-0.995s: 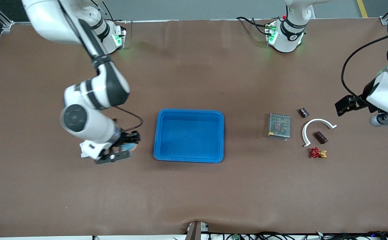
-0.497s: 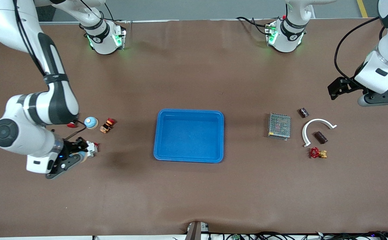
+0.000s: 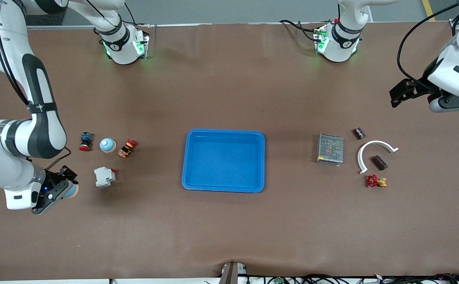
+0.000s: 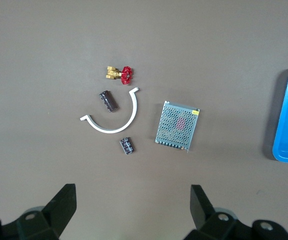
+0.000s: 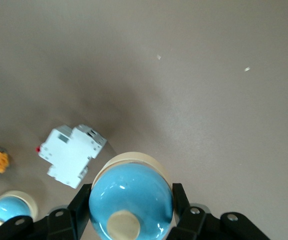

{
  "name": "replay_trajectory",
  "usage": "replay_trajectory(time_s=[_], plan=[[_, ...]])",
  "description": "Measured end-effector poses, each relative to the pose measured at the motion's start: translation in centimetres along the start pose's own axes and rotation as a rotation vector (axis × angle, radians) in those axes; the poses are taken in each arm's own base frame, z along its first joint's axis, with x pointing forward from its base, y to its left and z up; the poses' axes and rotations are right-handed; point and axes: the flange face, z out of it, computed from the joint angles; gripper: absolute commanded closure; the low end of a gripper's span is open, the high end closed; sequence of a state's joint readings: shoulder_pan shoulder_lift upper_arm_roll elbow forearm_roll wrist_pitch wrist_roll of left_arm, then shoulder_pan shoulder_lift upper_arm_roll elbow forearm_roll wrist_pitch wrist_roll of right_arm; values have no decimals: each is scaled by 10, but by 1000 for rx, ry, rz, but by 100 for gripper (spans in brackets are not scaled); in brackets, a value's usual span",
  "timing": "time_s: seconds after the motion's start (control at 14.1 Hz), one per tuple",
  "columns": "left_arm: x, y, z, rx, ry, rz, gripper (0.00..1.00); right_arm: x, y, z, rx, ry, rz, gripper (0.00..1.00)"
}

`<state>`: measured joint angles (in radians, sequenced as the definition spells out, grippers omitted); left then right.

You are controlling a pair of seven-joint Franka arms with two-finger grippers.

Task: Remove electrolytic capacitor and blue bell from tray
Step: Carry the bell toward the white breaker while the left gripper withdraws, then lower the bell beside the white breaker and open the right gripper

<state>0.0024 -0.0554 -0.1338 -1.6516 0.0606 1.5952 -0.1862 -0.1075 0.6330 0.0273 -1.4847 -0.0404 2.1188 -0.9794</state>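
Observation:
My right gripper (image 3: pixel 64 186) is shut on a blue bell with a cream base (image 3: pixel 72 191), held over bare table at the right arm's end; the right wrist view shows the bell (image 5: pixel 133 192) between the fingers (image 5: pixel 180 196). A second blue bell (image 3: pixel 107 145) sits on the table and also shows in the right wrist view (image 5: pixel 3 212). Two dark capacitors (image 3: pixel 358 133) (image 3: pixel 379 162) lie at the left arm's end, also in the left wrist view (image 4: pixel 127 146) (image 4: pixel 108 100). My left gripper (image 3: pixel 402 94) is open and empty above them.
A blue tray (image 3: pixel 223 131) sits mid-table. Beside the table bell are a red-capped button (image 3: pixel 85 141), an orange switch (image 3: pixel 127 148) and a white breaker (image 3: pixel 104 176). Near the capacitors are a mesh power supply (image 3: pixel 330 149), a white curved piece (image 3: pixel 373 150) and a red valve (image 3: pixel 375 181).
My right arm has swung from beside the tray out to the right arm's end of the table, carrying the bell. My left gripper has risen and moved farther from the front camera.

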Motion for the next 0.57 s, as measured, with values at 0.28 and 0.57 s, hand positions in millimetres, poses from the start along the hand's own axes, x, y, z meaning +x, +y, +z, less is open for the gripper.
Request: replay_trajectory(time_s=[0.28, 0.57], plan=[[0, -19, -2, -42, -10, -8, 0, -19, 2, 55, 11, -2, -61, 64], [-9, -15, -9, -41, -17, 14, 0, -36, -3, 81, 36, -14, -93, 64]])
